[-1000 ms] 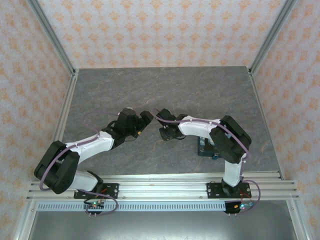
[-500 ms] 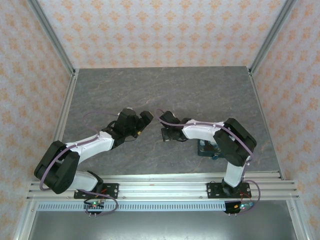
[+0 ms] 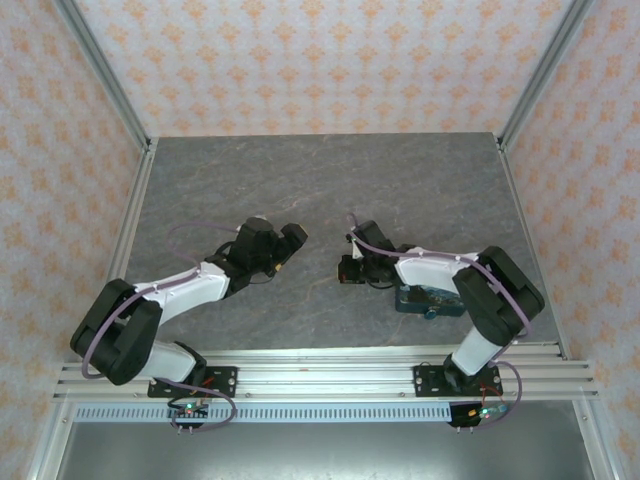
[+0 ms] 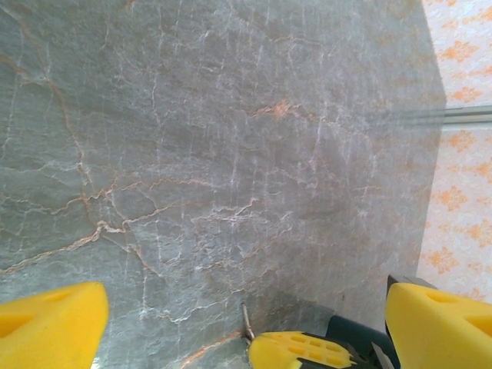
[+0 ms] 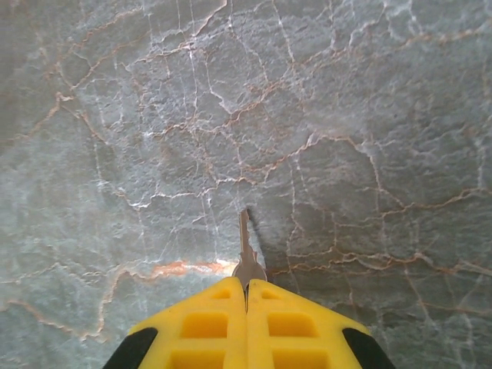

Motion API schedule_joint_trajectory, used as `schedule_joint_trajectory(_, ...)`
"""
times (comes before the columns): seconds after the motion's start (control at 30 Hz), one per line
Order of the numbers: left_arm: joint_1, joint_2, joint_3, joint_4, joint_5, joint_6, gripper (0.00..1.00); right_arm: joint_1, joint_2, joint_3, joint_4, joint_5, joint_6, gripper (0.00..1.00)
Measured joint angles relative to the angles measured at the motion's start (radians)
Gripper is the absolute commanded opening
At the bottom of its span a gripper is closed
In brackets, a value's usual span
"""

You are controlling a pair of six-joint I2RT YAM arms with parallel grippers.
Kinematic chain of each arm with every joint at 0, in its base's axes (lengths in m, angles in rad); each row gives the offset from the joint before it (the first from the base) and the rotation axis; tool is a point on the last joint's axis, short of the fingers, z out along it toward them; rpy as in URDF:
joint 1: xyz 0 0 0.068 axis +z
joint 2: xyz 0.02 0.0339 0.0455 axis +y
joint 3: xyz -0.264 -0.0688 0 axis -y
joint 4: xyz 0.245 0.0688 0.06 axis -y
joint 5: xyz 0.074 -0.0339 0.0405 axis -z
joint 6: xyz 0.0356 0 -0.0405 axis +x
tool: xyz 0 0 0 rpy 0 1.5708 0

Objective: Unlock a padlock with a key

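Padlock, a chunky square block with dark teal sides, lies flat on the grey, veined stone-look table. The white link of the right arm crosses above the padlock's far edge and hides part of its top, so the print there cannot be made out from above.

Just left of the padlock, and apart from it, hangs the right gripper, pointing away from the block. In its wrist view the two yellow fingertips are pressed flat together, pinching the small key. The key's pale metal blade and the wider front part of its head show, sticking straight out past the tips over bare table. The rest of its head is buried between the pads, and whether the tip touches the surface cannot be told.

Farther left of the padlock, well apart from it, the left gripper faces the right one across a gap. Its jaws stand wide with nothing between them: in its wrist view one yellow finger sits at each lower corner. Between them, lower down, appear a yellow fingertip of the right gripper and the key's blade.
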Motion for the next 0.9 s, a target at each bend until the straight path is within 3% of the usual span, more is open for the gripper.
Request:
schedule_joint_trajectory(0.17, -0.003, 0.079, 0.051, -0.022, 0.047, 0.011, 0.92, -0.017, -0.012, -0.039, 0.072, -0.066, 0.045, 0.0)
schedule_joint_trajectory(0.47, -0.049, 0.226, 0.133, -0.018, 0.126, -0.019, 0.8, -0.017, -0.051, -0.058, 0.154, -0.112, 0.11, 0.0)
schedule_joint_trajectory(0.9, -0.069, 0.262, 0.182, -0.017, 0.149, -0.04, 0.63, -0.017, -0.07, -0.057, 0.169, -0.134, 0.124, 0.0)
